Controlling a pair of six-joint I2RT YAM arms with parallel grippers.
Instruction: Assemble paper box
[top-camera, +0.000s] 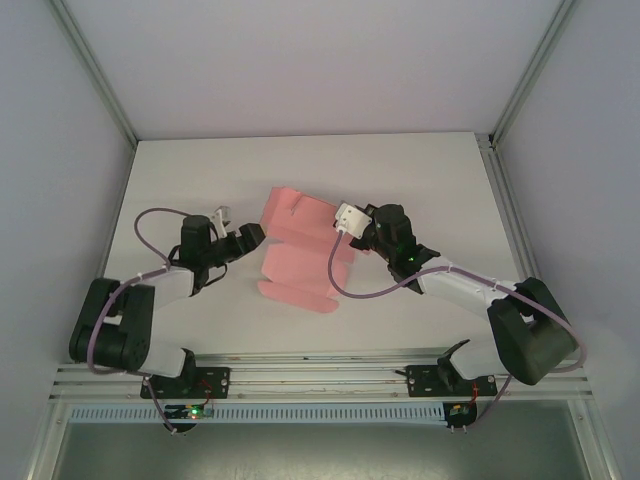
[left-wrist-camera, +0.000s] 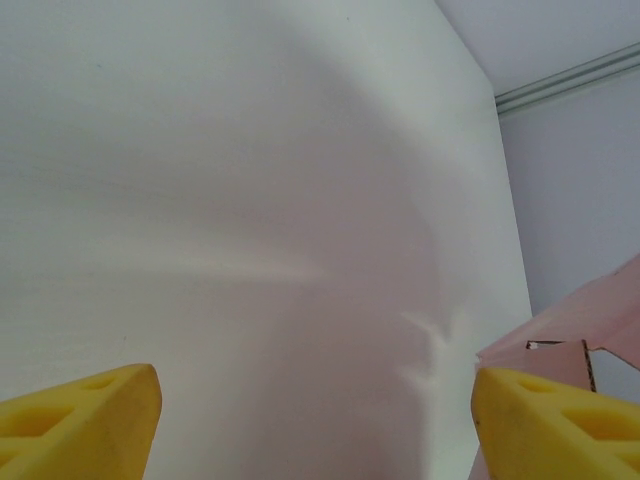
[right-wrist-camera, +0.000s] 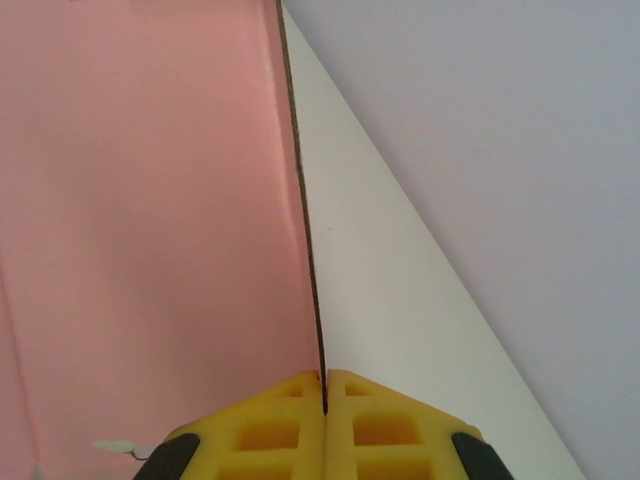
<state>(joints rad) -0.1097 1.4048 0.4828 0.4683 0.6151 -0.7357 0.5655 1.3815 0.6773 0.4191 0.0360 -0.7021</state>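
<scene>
A flat white matte tabletop (top-camera: 440, 180) forms the floor of the enclosure. Plain pale grey wall panels (top-camera: 320, 60) surround it, joined by slanting aluminium corner posts (top-camera: 93, 70). A ribbed aluminium rail (top-camera: 320, 372) runs along the near edge, with a white slotted strip (top-camera: 320, 412) just below it. In the right wrist view the tabletop (right-wrist-camera: 400, 330) meets a wall panel (right-wrist-camera: 500, 150).

The left arm (top-camera: 165, 285) and right arm (top-camera: 455, 288) are built of white link shells joined by rounded black joint housings (top-camera: 112, 335). A lilac cable (top-camera: 150, 215) is looped along each. Yellow fingers (left-wrist-camera: 85, 420) with moulded recesses are fitted; the right fingers (right-wrist-camera: 265, 430) are edged in black. A green light (top-camera: 408, 262) is lit on the right arm.
</scene>
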